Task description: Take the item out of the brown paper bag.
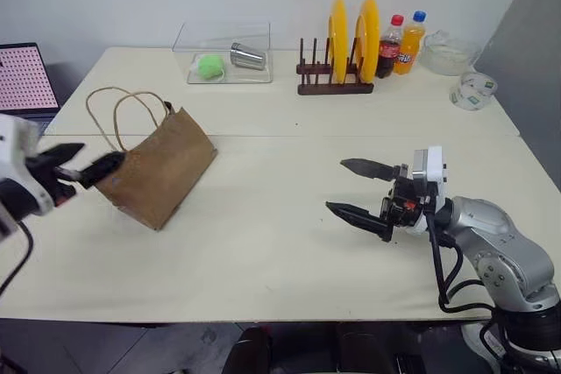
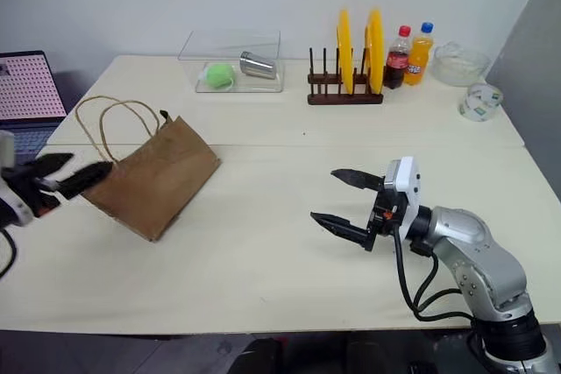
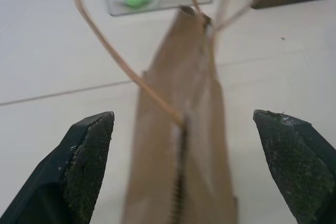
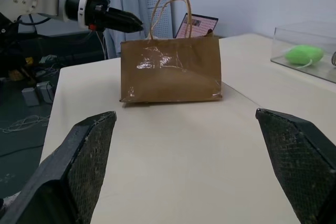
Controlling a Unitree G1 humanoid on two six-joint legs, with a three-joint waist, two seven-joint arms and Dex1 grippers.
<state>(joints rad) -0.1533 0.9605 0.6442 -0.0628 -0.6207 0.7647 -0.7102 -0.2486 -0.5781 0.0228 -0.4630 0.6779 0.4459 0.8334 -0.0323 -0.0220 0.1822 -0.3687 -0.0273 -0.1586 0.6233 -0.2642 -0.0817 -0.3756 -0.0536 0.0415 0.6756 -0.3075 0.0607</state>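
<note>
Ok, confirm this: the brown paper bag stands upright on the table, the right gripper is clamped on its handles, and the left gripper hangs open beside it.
Not quite. The right gripper holds nothing: it hangs open over bare table, well apart from the brown paper bag, as the left eye view shows. The bag stands upright, and the left gripper is open beside it.

Creased brown paper bag (image 1: pixel 162 177), upright on table, cord handles raised

Bag (image 2: pixel 158 177) standing on table (image 2: pixel 289 269), handles (image 2: pixel 110 124) up, toward my left. My left gripper (image 2: pixel 74 172) spread wide, tips right at bag's near end. My right gripper (image 2: pixel 346 203) wide open, empty, well apart from bag, pointing at it. Plates (image 2: pixel 359 39), bottles (image 2: pixel 408 54) at far edge.
</note>
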